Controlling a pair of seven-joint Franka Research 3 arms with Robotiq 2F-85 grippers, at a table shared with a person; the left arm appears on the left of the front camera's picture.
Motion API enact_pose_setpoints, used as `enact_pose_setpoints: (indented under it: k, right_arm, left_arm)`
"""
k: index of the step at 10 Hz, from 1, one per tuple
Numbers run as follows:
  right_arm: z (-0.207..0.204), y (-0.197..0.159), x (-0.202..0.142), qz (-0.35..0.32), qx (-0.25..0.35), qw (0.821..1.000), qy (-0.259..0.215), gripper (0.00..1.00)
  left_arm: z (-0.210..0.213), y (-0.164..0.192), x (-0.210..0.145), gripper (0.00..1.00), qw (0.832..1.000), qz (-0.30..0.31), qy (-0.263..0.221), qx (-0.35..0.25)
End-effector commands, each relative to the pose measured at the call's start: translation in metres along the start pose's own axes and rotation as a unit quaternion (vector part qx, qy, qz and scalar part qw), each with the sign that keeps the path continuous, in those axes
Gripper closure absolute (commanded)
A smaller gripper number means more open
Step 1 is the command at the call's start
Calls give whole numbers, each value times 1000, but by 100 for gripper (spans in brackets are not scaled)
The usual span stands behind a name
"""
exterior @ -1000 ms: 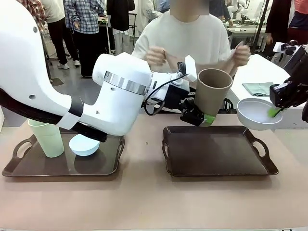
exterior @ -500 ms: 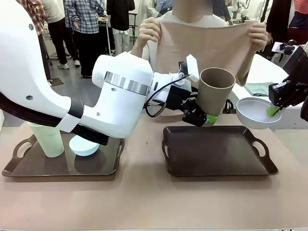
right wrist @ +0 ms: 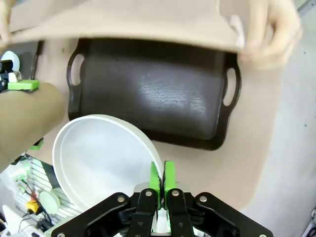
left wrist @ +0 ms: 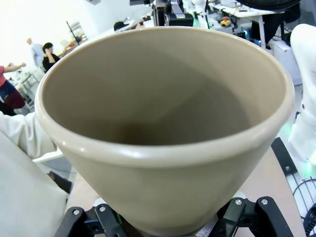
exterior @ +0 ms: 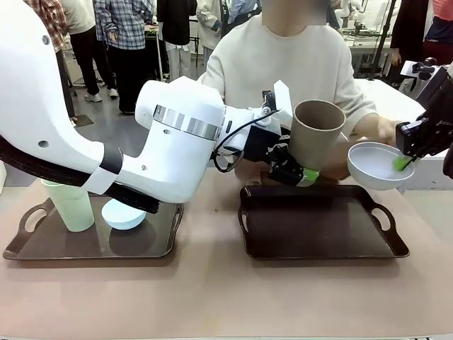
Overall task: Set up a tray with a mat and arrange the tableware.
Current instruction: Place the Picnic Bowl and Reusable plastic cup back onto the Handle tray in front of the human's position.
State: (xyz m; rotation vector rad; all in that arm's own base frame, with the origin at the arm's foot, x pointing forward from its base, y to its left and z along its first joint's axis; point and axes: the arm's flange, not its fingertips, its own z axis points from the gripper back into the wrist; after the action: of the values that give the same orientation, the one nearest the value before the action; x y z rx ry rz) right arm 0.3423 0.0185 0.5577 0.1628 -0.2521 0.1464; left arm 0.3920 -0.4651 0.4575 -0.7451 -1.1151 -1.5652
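White arm; black end effector, green pads.

Two trays lie side by side on the table: the left tray near the left edge, the right tray right of the middle. On the left tray a tumbler stands at its left end, with a bowl just right of it. A second tumbler hangs above the right tray's far edge, and a second bowl above its far right corner. A mat, held by the person at the table's far side, spreads over that far edge.
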Motion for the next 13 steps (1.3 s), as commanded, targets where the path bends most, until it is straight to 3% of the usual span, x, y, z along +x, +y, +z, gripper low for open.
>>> enact_pose_setpoints:
  k: [1,13]
  right_arm:
    - [-2,0,-2,0,-1,1000,2,100]
    - [-2,0,-2,0,-1,1000,2,100]
  left_arm:
    - [0,1,2,100,1000,2,-2,-4]
    - [0,1,2,100,1000,2,-2,-4]
